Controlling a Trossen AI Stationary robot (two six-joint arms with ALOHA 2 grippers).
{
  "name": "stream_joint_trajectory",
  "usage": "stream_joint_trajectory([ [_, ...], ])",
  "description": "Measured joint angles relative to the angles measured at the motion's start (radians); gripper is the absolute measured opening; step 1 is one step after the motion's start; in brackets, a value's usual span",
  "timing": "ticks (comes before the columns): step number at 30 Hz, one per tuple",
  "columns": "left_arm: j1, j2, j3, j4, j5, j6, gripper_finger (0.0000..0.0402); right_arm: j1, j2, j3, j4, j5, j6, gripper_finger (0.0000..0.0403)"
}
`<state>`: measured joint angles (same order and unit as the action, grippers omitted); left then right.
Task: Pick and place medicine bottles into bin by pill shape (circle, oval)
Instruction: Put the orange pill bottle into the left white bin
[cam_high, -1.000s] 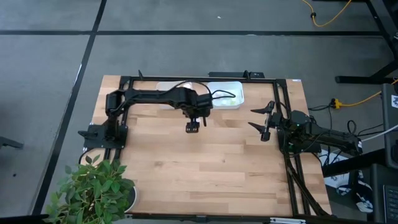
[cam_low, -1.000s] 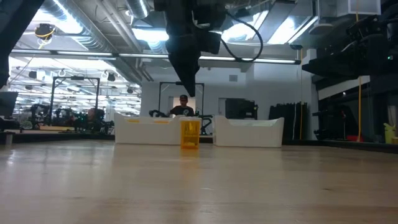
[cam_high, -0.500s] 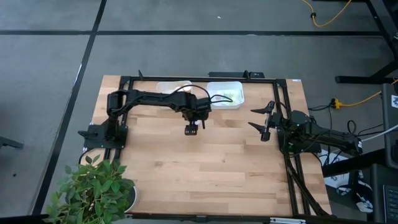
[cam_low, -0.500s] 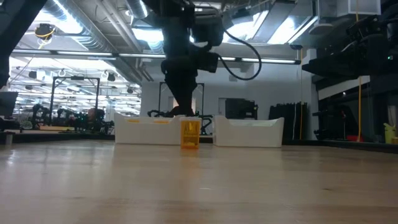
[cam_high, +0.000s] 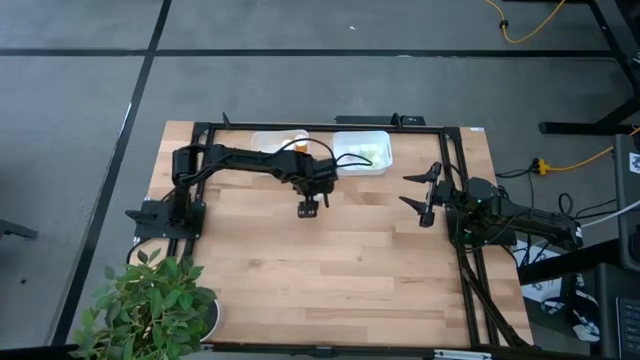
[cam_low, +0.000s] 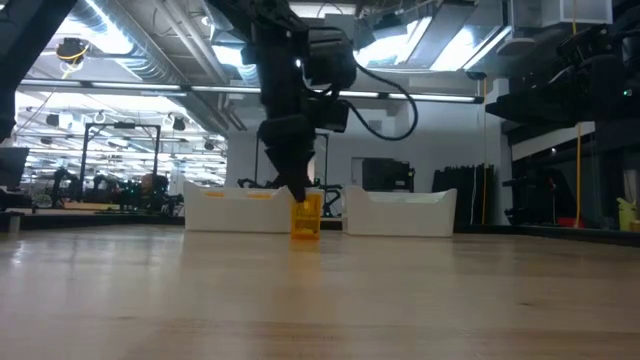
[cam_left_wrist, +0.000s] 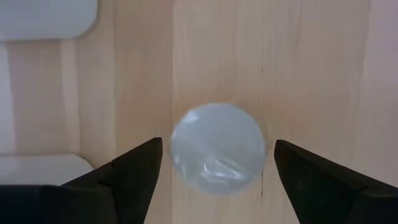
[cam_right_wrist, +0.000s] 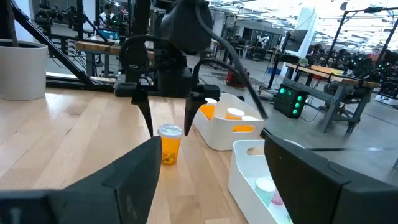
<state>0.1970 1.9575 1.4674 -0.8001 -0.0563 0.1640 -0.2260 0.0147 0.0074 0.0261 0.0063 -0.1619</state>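
One orange medicine bottle (cam_low: 306, 216) with a round white cap (cam_left_wrist: 217, 148) stands upright on its base on the wooden table, in front of the two white bins. My left gripper (cam_left_wrist: 217, 149) is open and points down over it. Its fingers (cam_right_wrist: 149, 115) stand on either side of the cap with gaps, touching nothing. In the high view my left gripper (cam_high: 309, 207) hides the bottle. My right gripper (cam_high: 422, 196) is open and empty at the table's right edge, facing the bottle (cam_right_wrist: 169, 144).
Two white bins stand at the far edge. The left bin (cam_high: 279, 144) holds orange bottles (cam_right_wrist: 231, 116); the right bin (cam_high: 363, 152) holds pale green ones (cam_right_wrist: 268, 186). A potted plant (cam_high: 150, 305) stands at the near left corner. Bare wood (cam_high: 330, 270) lies in front.
My left gripper has gone down toward the orange bottle, and its open fingers now stand on either side of the cap. The bottle has stayed where it was.
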Motion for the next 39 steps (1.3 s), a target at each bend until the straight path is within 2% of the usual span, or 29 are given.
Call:
stream_joint_trajectory([
  [12, -0.003, 0.000, -0.001, 0.042, -0.001, -0.004, 0.0293, 0.000, 0.000, 0.000, 0.000, 0.000, 0.000, 0.0286],
  [17, -0.017, 0.000, -0.001, 0.042, -0.002, -0.008, 0.0252, 0.000, 0.000, 0.000, 0.000, 0.000, 0.000, 0.0286],
  [22, -0.023, -0.001, 0.003, 0.033, -0.002, -0.079, 0.0204, 0.000, 0.000, 0.000, 0.000, 0.000, 0.000, 0.0286],
  [26, -0.021, -0.006, 0.048, -0.066, -0.002, -0.116, 0.0191, 0.000, 0.000, 0.000, 0.000, 0.000, 0.000, 0.0286],
  [32, -0.006, -0.093, 0.155, -0.248, 0.002, -0.096, 0.0194, 0.000, 0.001, 0.000, 0.000, -0.001, 0.000, 0.0286],
  [35, 0.023, -0.180, 0.151, -0.271, 0.024, -0.041, 0.0194, 0.000, 0.000, 0.000, 0.000, -0.001, 0.000, 0.0286],
  [39, 0.109, -0.290, 0.079, -0.289, -0.006, -0.051, 0.0194, 0.000, 0.000, 0.000, -0.001, 0.000, 0.000, 0.0286],
])
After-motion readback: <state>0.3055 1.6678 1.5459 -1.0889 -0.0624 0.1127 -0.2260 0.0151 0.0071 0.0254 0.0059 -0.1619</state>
